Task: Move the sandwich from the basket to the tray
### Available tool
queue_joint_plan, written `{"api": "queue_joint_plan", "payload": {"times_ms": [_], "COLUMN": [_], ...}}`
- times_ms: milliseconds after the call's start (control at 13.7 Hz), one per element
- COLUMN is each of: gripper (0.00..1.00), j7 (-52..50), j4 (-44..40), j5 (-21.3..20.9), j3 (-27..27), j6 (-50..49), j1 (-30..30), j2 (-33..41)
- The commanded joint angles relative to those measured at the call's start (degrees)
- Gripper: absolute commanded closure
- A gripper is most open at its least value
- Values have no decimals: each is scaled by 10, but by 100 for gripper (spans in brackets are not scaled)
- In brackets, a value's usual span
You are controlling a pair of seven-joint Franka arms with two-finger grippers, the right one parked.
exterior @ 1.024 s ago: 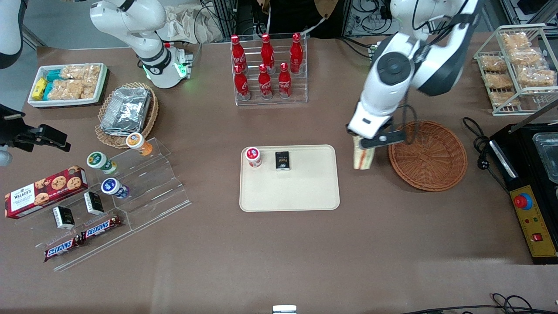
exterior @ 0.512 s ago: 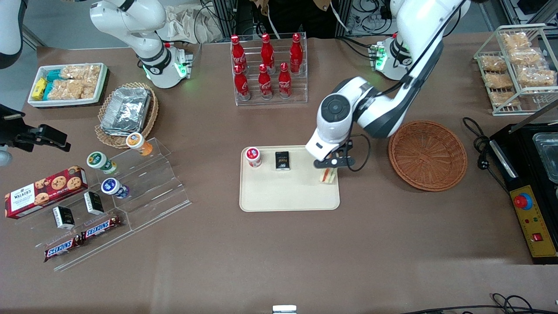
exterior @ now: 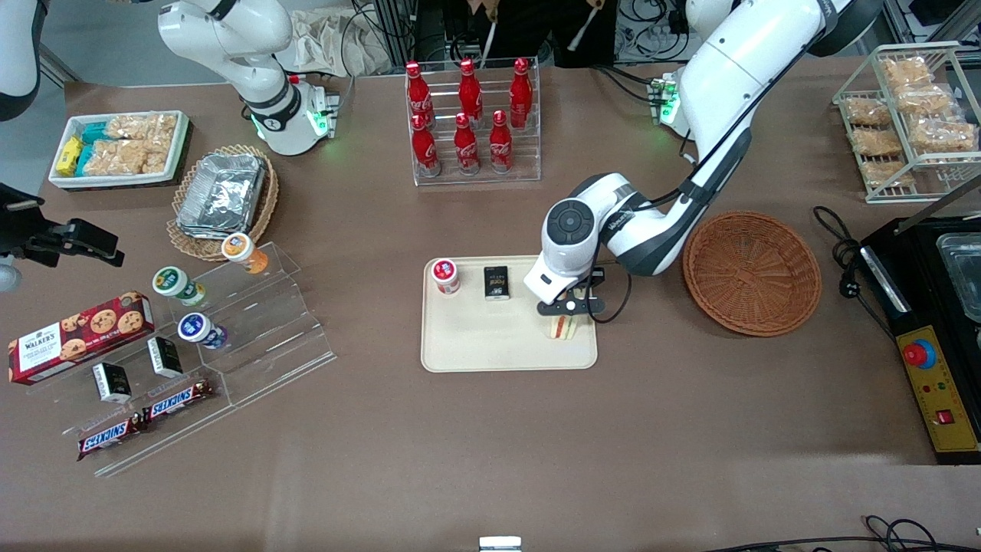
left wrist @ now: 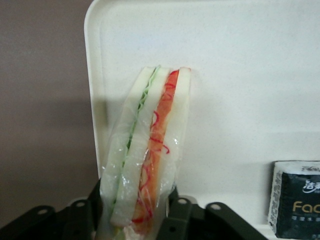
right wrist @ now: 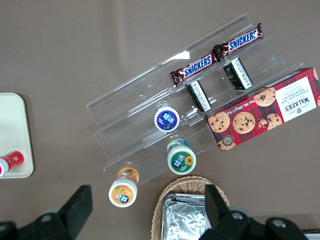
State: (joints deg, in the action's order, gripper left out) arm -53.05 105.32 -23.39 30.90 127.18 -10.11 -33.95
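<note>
The sandwich (exterior: 562, 327) (left wrist: 147, 150), wrapped in clear film with cream bread and red and green filling, hangs low over the cream tray (exterior: 490, 349) (left wrist: 240, 75) near the tray's edge toward the basket. My left gripper (exterior: 565, 308) (left wrist: 137, 220) is shut on the sandwich, black fingers (left wrist: 175, 220) pressing both bread faces. The reddish-brown wicker basket (exterior: 752, 273) stands beside the tray toward the working arm's end, with nothing in it.
On the tray stand a red-capped cup (exterior: 445, 275) and a black packet (exterior: 497, 282) (left wrist: 295, 200). A rack of red bottles (exterior: 469, 123) stands farther from the camera than the tray. A black appliance (exterior: 931, 322) sits at the working arm's end, an acrylic snack stand (exterior: 191, 345) toward the parked arm's end.
My left gripper carried the sandwich from beside the basket to over the tray, then lower and a little nearer the camera. The basket stays where it was.
</note>
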Motion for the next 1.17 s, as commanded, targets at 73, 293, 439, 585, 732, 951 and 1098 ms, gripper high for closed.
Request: {"api": "queue_joint_plan", "payload": {"times_ms": [73,293,439,585,732,951,1098], "gripper": [0,0,0,0,0,0,0], "j7": [-29,-31,-34,-32,-21,1,27], "j4": [-18,-20,-25,-27,-48,-127,-167], "j5": [-14,-14,-10,3,61,115,142], "j3": [0,0,0,0,2,3,13], "j6": [-7,-8,-12,-19,-65,-189,-270], "j1": [-2,-3,0,13,42,64,100], "j2": [-4,-2,5,40,71,105,139]}}
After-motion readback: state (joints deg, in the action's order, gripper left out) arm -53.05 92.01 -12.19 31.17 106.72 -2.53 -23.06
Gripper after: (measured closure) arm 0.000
